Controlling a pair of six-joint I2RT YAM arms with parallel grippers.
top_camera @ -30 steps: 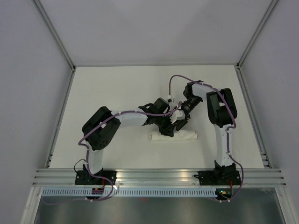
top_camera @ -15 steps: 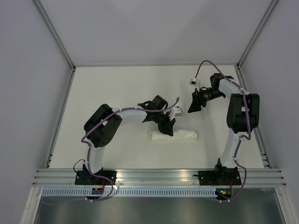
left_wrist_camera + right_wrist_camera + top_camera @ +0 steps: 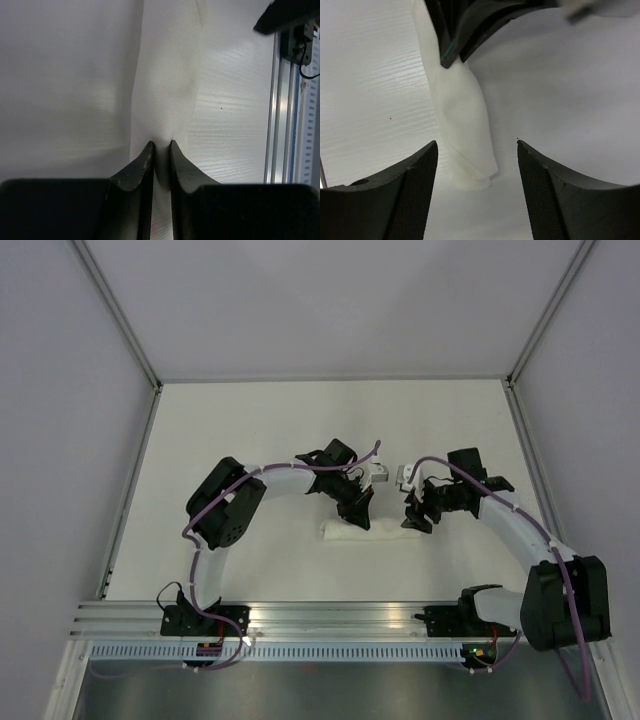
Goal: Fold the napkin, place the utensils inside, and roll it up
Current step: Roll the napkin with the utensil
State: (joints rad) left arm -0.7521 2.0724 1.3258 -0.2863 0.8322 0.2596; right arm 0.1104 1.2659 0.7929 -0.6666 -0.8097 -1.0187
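Right tool (image 3: 413, 517) swung back near | napkin (image 3: 385, 532) roll lies left-right

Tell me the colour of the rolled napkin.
The napkin is plain white with a fine woven texture. It shows best in the left wrist view.

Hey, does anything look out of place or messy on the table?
Nothing stands out. The napkin lies as a neat roll, the left gripper pinching it, the right gripper open over one end. No utensils show.
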